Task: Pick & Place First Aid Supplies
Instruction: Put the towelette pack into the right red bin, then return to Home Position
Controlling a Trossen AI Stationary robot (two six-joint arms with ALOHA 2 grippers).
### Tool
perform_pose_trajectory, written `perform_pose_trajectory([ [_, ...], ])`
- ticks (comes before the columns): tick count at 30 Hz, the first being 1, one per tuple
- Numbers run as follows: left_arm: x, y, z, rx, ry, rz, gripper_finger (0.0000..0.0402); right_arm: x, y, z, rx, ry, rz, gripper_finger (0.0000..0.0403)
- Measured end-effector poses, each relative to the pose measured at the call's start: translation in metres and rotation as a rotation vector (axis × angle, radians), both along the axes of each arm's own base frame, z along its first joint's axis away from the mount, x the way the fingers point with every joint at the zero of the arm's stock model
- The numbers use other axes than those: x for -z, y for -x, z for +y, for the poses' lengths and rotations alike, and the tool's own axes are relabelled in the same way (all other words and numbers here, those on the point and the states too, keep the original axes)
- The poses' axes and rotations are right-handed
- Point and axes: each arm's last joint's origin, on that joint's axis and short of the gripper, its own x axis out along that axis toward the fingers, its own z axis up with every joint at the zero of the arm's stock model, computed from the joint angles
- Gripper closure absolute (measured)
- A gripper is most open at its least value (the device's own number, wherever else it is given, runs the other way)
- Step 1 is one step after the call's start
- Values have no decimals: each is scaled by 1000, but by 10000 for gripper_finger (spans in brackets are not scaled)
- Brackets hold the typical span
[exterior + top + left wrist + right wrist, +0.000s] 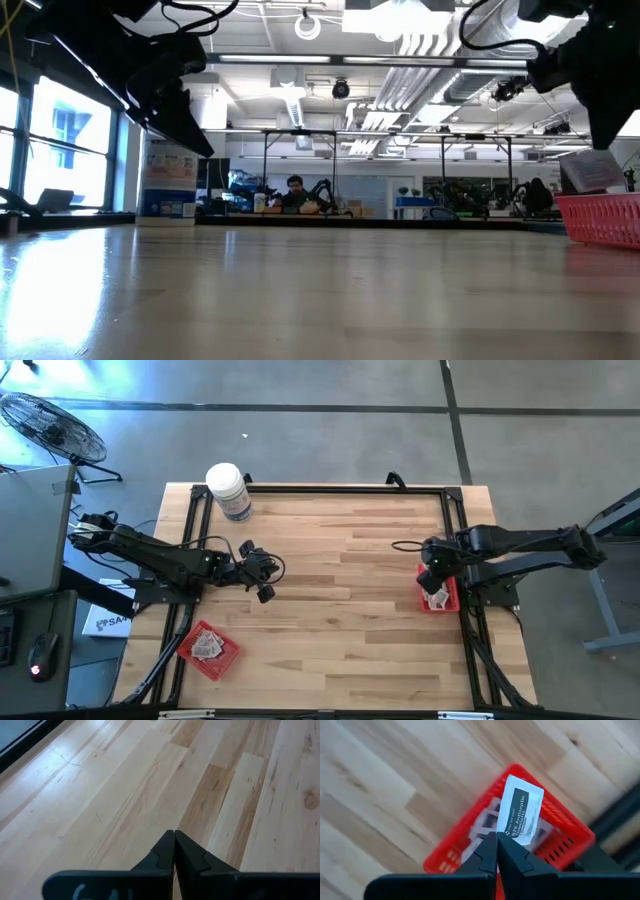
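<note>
- My right gripper (pixel 496 839) hangs above the right tray (pixel 570 840) at the desk's (pixel 340 580) right edge, its fingers clamped on one corner of a packet (pixel 521 816), white with a dark printed band.
- The packet stands up from my fingertips, clear of the tray; more packets (pixel 485 822) lie in the tray beneath it.
- In the high view the right gripper (pixel 432 582) sits over the far end of that tray (pixel 452 600).
- My left gripper (pixel 174 840) waits over bare wood on the left half of the desk, fingers pressed together on nothing.
- A second red tray (pixel 222 660) lies near the desk's near-left corner, with a small heap of packets (pixel 206 645) in it; a white jar (pixel 229 491) stands at the far-left.
- The step in hand, as I judge it: the pick is made and the packet is over the right tray; the release comes next. Which tray is source and which is goal I infer only from the packet being held over the right one.
- Next I need to open my fingers and let the packet go over the right tray.
- My hold is only on a corner, so a quick swing could twist or shed the packet; I'd move evenly and release low over the tray.
</note>
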Motion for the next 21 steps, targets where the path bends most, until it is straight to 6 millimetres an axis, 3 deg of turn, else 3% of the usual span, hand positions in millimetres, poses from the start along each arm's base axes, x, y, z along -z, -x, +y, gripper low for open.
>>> perform_pose_trajectory([
  [4, 0, 0, 0, 0, 0, 0, 401, 2, 5, 0, 69, 0, 46, 402],
  [8, 0, 0, 0, 1, 1, 0, 401, 20, 8, 2, 54, -78, 102, 402],
  [16, 0, 0, -1, 15, 14, -1, 401, 24, 3, 1, 63, -41, 106, 397],
  [21, 0, 0, -1, 15, 13, -1, 401, 24, 5, 1, 38, -39, 119, 373],
])
